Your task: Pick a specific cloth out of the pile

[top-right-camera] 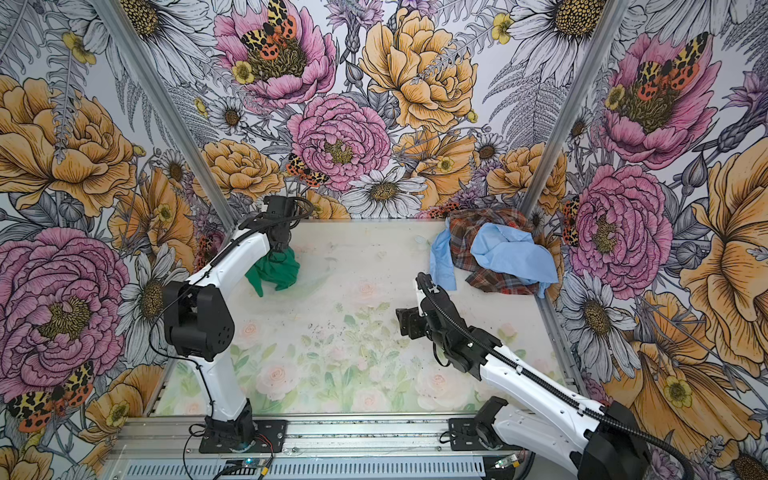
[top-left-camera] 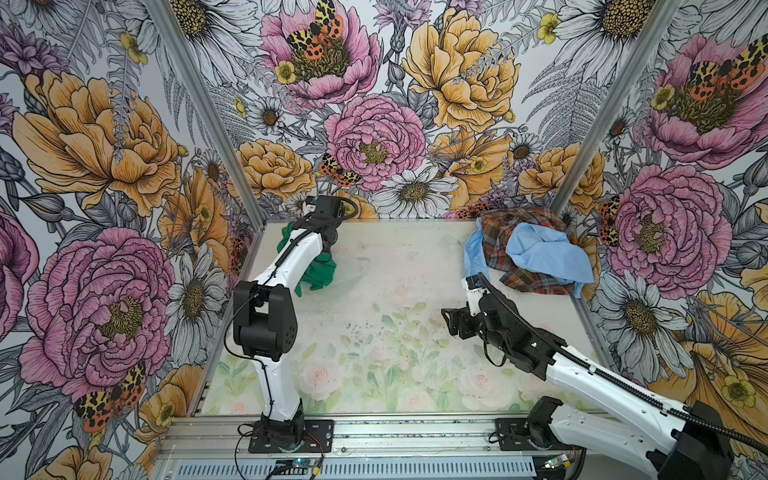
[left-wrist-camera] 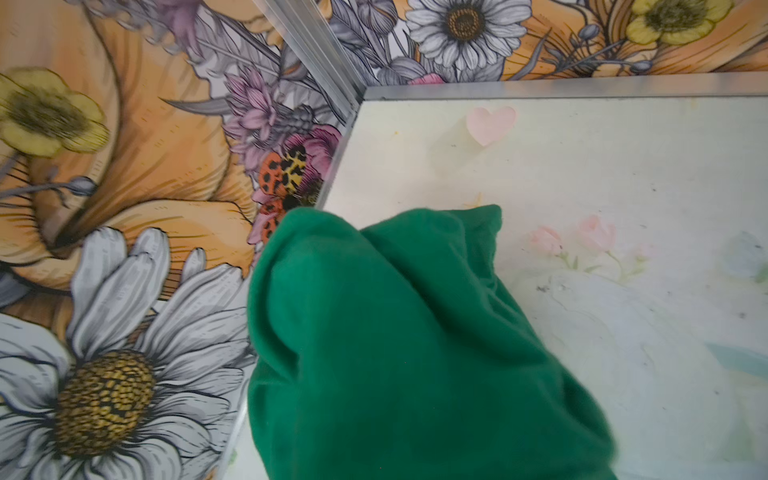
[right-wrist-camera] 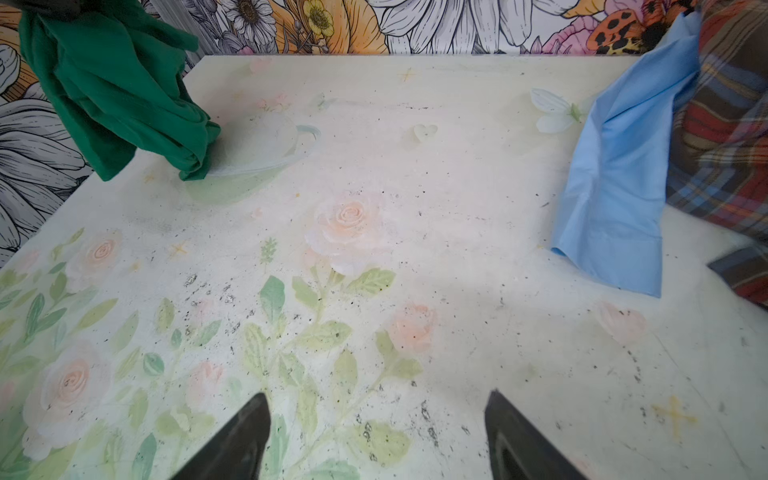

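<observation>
The dark green cloth (top-left-camera: 320, 270) (top-right-camera: 276, 270) hangs bunched at the back left of the table, and its lower folds touch the surface. My left gripper (top-right-camera: 280, 246) is shut on its top. In the left wrist view the cloth (left-wrist-camera: 395, 332) covers the jaws entirely. In the right wrist view the cloth (right-wrist-camera: 116, 91) dangles from a dark shape at the frame's edge. The pile (top-left-camera: 528, 253) (top-right-camera: 498, 253) of light blue and plaid fabric lies at the back right. My right gripper (top-left-camera: 449, 322) (right-wrist-camera: 374, 415) hovers open over bare table, short of the pile.
Flowered walls close in the table (top-left-camera: 395, 332) on three sides, with metal posts (top-left-camera: 199, 108) at the back corners. The green cloth hangs close to the left wall and the table's left edge. A light blue flap (right-wrist-camera: 623, 166) of the pile spreads toward the table's middle.
</observation>
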You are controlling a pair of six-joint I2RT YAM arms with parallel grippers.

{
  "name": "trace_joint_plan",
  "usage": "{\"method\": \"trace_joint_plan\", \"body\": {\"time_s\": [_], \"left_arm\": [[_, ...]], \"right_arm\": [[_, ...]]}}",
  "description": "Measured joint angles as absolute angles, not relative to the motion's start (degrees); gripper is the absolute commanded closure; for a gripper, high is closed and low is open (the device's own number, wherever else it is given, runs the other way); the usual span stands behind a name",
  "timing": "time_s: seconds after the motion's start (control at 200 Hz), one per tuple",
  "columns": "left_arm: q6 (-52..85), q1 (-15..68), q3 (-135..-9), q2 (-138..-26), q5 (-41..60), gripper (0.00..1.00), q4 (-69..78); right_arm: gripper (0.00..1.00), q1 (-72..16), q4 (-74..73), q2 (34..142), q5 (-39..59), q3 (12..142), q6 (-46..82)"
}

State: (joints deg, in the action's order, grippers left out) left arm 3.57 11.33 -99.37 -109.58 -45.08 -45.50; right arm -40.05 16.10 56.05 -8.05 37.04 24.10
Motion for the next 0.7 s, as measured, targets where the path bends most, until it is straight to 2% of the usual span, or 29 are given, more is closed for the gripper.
{"method": "trace_joint_plan", "body": {"time_s": [0.11,0.21,0.34,0.5,0.61,0.701], "left_arm": [[-3.31,11.14,-101.54,-109.78,-52.90,1.00,-42.94],[-13.58,10.96,-101.34,-110.17,-59.86,1.00,-34.15],[-37.71,11.00,-93.84,-111.57,-66.52,1.00,-6.79],[-67.77,13.17,-93.19,-124.55,-68.60,1.00,26.61],[-76.58,16.29,-93.76,-132.53,-68.60,1.00,34.02],[-76.03,19.53,-93.76,-135.48,-68.51,1.00,31.97]], "right_arm": [[0.19,-40.05,16.10,56.05,-7.73,37.04,24.14],[0.19,-40.05,16.10,56.03,-7.70,37.04,24.34],[0.19,-40.05,16.12,55.99,-7.70,37.04,24.38],[0.19,-39.79,16.97,55.86,-7.73,37.08,24.38],[0.19,-39.38,17.91,55.40,-7.81,37.08,24.38],[0.19,-39.29,18.46,54.26,-7.97,37.08,24.43]]}}
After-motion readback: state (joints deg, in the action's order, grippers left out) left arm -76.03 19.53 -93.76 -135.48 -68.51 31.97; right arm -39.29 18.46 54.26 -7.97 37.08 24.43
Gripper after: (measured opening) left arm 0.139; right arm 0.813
